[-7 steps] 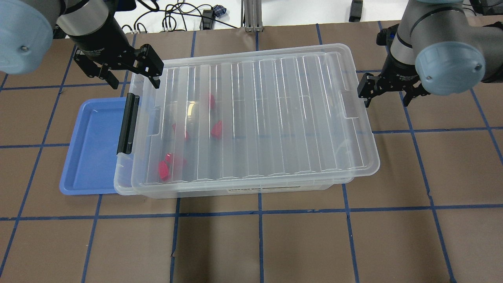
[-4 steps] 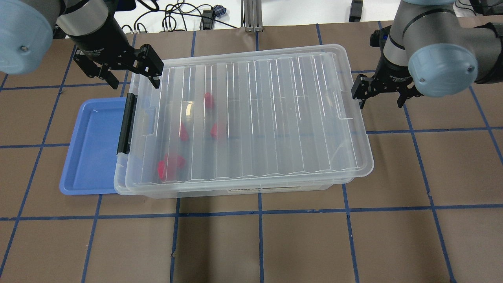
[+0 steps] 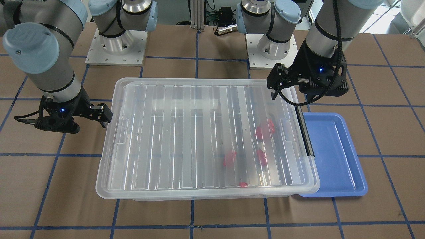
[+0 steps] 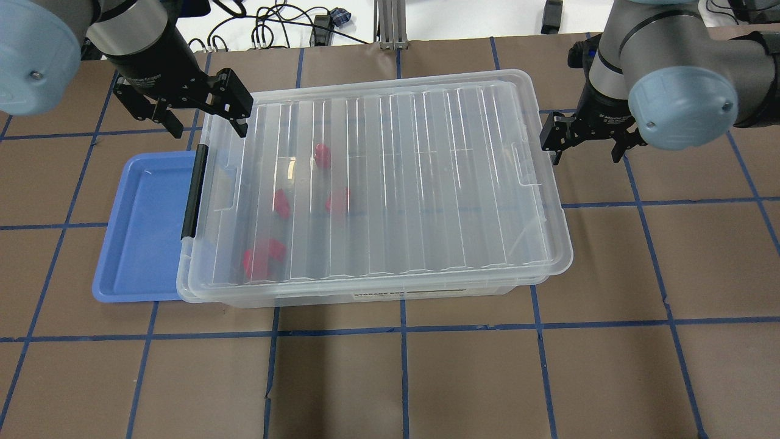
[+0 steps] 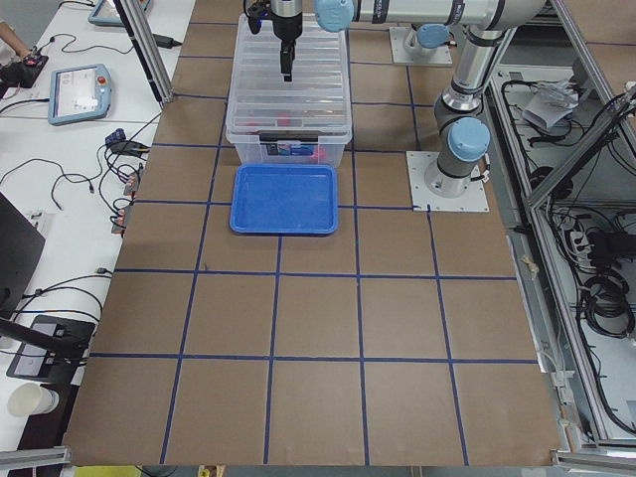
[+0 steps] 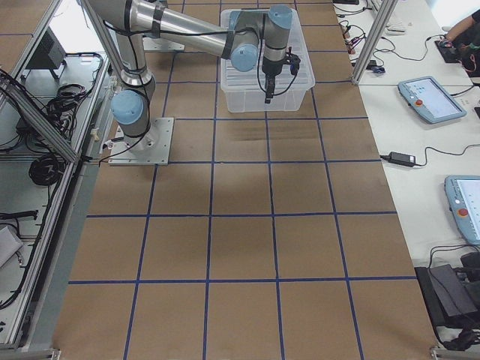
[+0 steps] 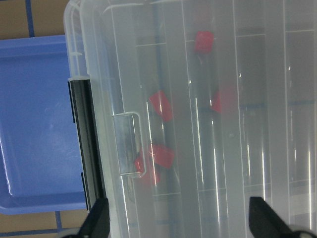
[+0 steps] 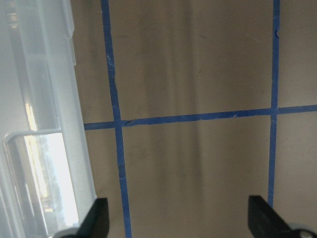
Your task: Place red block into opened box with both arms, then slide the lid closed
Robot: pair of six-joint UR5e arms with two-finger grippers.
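Observation:
The clear box (image 4: 378,296) stands mid-table, its black bar clip (image 4: 194,192) at the left end. The ribbed lid (image 4: 414,183) lies on top, covering nearly all of it and overhanging the right end a little. Several red blocks (image 4: 322,155) (image 7: 161,105) lie inside under the lid, toward the left end. My left gripper (image 4: 208,125) hangs open over the box's far left corner, holding nothing. My right gripper (image 4: 586,155) is open at the lid's right short edge (image 8: 44,124), with one fingertip (image 4: 556,157) against that edge.
A blue tray (image 4: 143,225) lies flat against the box's left end, partly under its rim. Cables and a metal post (image 4: 390,24) sit past the table's far edge. Brown table surface with blue tape lines surrounds the box.
The lid has slid left over the box, toward the black clip, and my right gripper has moved left with it at its edge. My left gripper has stayed put.

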